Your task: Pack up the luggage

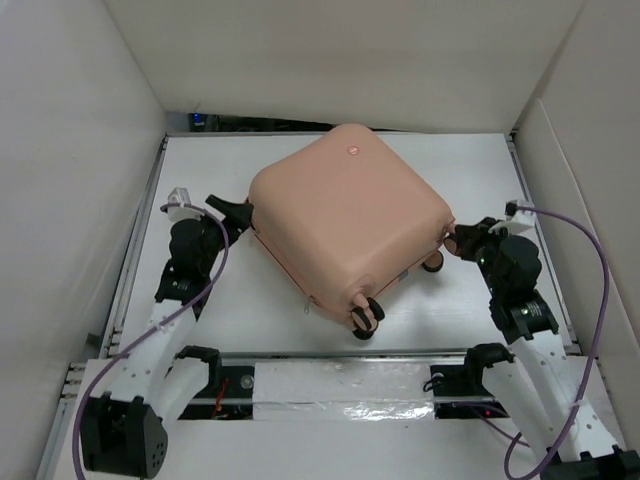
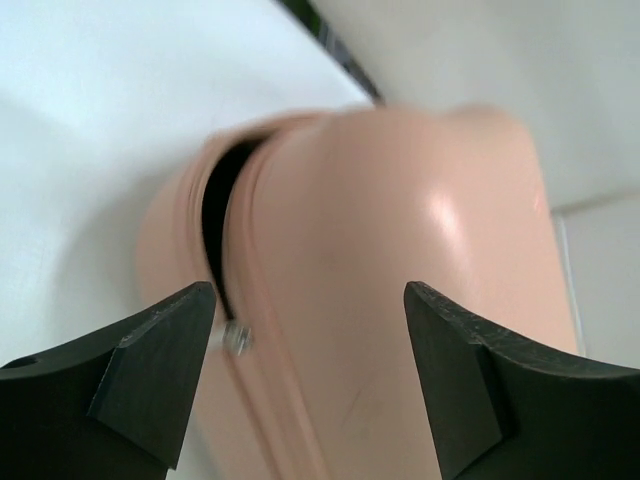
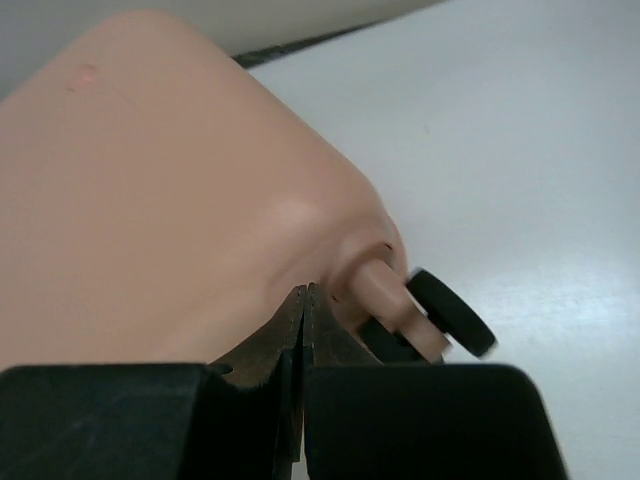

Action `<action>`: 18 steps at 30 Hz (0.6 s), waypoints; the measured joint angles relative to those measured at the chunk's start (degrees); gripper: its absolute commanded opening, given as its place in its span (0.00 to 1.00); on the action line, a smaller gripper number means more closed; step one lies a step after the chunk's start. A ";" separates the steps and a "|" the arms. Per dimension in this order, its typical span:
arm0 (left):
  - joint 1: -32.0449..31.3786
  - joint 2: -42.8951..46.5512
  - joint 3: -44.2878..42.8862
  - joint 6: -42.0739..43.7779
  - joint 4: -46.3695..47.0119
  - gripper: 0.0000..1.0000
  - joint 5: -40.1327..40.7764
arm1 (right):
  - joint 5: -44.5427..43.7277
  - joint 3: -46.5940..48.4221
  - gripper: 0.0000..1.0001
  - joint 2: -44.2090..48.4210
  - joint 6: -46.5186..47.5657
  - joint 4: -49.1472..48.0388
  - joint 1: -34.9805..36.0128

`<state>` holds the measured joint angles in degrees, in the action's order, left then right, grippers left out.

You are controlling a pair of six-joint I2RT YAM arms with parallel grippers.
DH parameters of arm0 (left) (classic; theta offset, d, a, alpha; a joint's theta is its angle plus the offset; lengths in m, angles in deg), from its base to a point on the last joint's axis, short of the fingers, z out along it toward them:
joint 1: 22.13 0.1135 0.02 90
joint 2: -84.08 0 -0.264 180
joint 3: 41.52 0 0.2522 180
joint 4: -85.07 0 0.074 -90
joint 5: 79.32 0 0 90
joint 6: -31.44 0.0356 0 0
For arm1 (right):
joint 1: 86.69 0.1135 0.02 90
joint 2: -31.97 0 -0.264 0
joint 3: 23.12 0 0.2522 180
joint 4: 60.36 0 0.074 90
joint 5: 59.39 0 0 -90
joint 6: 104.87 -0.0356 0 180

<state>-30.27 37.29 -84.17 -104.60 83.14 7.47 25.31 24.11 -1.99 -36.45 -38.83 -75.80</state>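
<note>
Left hand (image 2: 310, 300) is sitting wide open, gripping nothing, just off the suitcase (image 1: 350, 215) left seam. Right hand (image 3: 305, 295) is sitting pinched shut beside the right-corner wheel (image 3: 452, 312). Suitcase is lying flat, centre of the bench (image 1: 250, 320).

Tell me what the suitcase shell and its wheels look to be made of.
The luggage shell is probably hard moulded plastic: peach-pink and smooth with a soft sheen, showing a broad highlight over firm rounded corners. The wheel has a matte black tyre with no glare, likely rubber or soft plastic. Its pink stem looks like the shell's plastic. The zipper pull is silvery, perhaps metal, but blurred.
</note>
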 measured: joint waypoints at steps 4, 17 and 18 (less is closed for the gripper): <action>0.37 -13.20 -10.88 -0.87 4.57 0.75 3.37 | -1.46 -4.98 0.00 2.32 -1.25 3.82 -1.18; 2.97 -40.68 -28.20 1.18 5.97 0.75 4.37 | 7.34 -5.75 0.03 -20.57 -0.31 -2.93 -1.25; 2.99 -40.57 -26.67 1.05 6.40 0.75 4.37 | 7.91 -4.26 0.03 -23.17 0.20 -3.76 -1.29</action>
<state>-27.28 -3.27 -110.83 -103.55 89.55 11.84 33.22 19.85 -25.16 -36.25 -42.59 -77.09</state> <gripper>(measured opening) 0.752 0.028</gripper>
